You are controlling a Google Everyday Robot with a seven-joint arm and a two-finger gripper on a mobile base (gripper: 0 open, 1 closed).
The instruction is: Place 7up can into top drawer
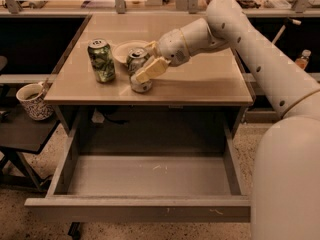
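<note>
The 7up can [134, 59], pale silver with green patches, stands upright on the wooden table top [200, 84], just in front of a small plate. My gripper [141, 64] reaches in from the right and is closing around the can. One pale finger [148, 70] lies across its front and the other sits behind it. The can still rests on the table. The top drawer [150, 176] is pulled wide open below the table, with a scuffed grey floor and nothing in it.
A darker all-green can [101, 60] stands just left of the 7up can. A pale plate [122, 51] lies behind them. A patterned mug [34, 100] sits on a low stand at the left. My arm [260, 59] fills the right side.
</note>
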